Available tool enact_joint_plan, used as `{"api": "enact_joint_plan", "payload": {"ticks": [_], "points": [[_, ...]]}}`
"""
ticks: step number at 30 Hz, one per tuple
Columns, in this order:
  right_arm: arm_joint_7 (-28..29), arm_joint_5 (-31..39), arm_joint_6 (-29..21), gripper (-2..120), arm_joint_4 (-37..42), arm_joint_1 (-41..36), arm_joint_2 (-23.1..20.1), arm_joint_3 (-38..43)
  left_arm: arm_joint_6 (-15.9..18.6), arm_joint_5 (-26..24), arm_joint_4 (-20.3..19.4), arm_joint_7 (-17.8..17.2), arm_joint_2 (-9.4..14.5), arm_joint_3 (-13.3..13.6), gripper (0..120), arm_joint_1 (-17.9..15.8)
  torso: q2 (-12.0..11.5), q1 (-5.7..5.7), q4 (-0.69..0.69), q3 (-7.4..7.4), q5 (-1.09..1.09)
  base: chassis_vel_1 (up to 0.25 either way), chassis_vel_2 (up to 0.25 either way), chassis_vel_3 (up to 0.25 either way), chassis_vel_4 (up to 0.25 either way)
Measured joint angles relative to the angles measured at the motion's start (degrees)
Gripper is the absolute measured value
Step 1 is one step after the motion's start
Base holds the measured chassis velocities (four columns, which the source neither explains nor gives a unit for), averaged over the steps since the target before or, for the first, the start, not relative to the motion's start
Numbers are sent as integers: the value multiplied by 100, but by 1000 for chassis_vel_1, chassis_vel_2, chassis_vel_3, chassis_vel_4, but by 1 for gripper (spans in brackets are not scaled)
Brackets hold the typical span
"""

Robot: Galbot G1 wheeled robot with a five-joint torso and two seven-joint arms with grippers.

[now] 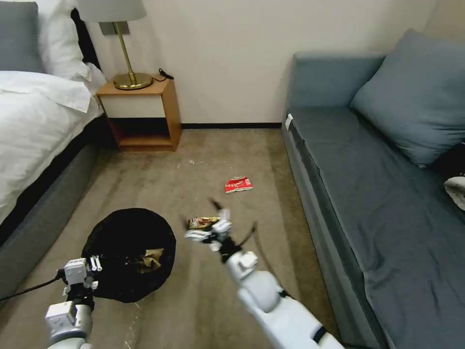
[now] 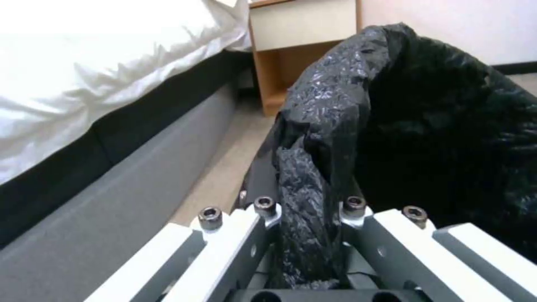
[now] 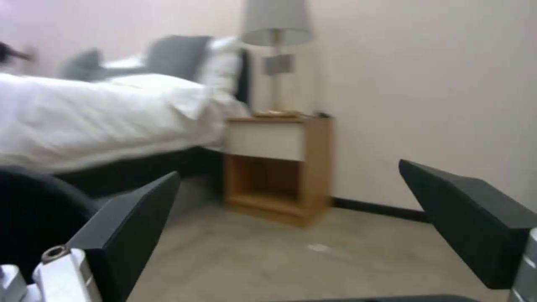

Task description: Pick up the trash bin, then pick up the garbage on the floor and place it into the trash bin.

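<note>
Left gripper [image 2: 310, 218]: pinching trash bin [image 1: 128, 254] rim — bag-lined
Right gripper [image 3: 291, 226]: fingers spreading wide — hovering over snack wrapper [image 1: 202, 222]

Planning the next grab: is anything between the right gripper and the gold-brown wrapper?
Nothing visible: the right gripper, jaws open, hangs right by the snack wrapper on bare carpet.

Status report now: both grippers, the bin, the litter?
Left gripper shut on trash bin rim. Right gripper open, above gold-brown wrapper. Red-and-white packet on carpet. Path clear.
</note>
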Motion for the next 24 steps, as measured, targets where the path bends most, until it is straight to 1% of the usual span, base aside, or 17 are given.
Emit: {"api": "enact_joint_plan", "payload": {"ticks": [1, 2, 3, 5, 7, 10, 12, 13, 14, 17, 21, 24], "points": [[-49, -67, -35, 100, 160, -241, -53, 240, 0, 0, 5, 0, 5, 5, 6, -1, 0, 0, 0, 0, 0, 0, 0, 0, 0], [-49, -67, -35, 100, 160, -241, -53, 240, 0, 0, 5, 0, 5, 5, 6, -1, 0, 0, 0, 0, 0, 0, 0, 0, 0], [-76, -168, -74, 100, 415, -645, -136, 647, 0, 0, 14, -1, 17, 8, 6, -2, 0, 0, -2, 0, 0, 0, 0, 0, 0], [-67, -221, -118, 100, 659, -1041, -218, 1026, 0, 0, 34, -2, 36, 7, 6, -7, 0, 0, -1, -1, 0, 0, 0, 0, 0], [-42, -226, -120, 100, 744, -1185, -229, 1164, 0, -1, 43, -2, 41, 3, 6, -13, 0, 0, 0, 0, -1, 0, 0, 0, 0], [258, -107, -26, 100, 1002, -1653, -110, 1575, -2, -9, 59, -5, 50, -22, 6, -17, 0, 0, 0, 0, 0, 0, 0, 0, 0], [357, -46, 20, 100, 1022, -1721, -77, 1616, -3, -10, 59, -5, 49, -24, 6, -12, 0, 0, 0, 0, 0, 0, 0, 0, 0], [480, 83, 217, 100, 1017, -1797, -31, 1646, -5, -11, 54, -5, 44, -26, 6, -1, 0, 0, 0, 0, -1, 0, 0, 0, 0], [488, 121, 287, 100, 1007, -1823, -8, 1667, -6, -11, 50, -5, 40, -28, 6, 1, 0, 0, 1, 0, -1, 0, 0, 0, 0], [429, 151, 346, 100, 984, -1875, 37, 1762, -7, -12, 36, -7, 28, -42, 6, 2, 0, 0, 2, 0, -1, 0, 0, 0, 0], [233, 152, 600, 100, 853, -1909, 187, 1883, -18, -14, -42, -10, -13, -87, 6, 26, 0, 0, 1, 0, -1, 0, 0, 0, 0], [204, 141, 625, 100, 829, -1895, 205, 1871, -25, -14, -52, -11, -27, -96, 6, 48, 0, 0, 2, 0, -2, 0, 0, 0, 0]]}}
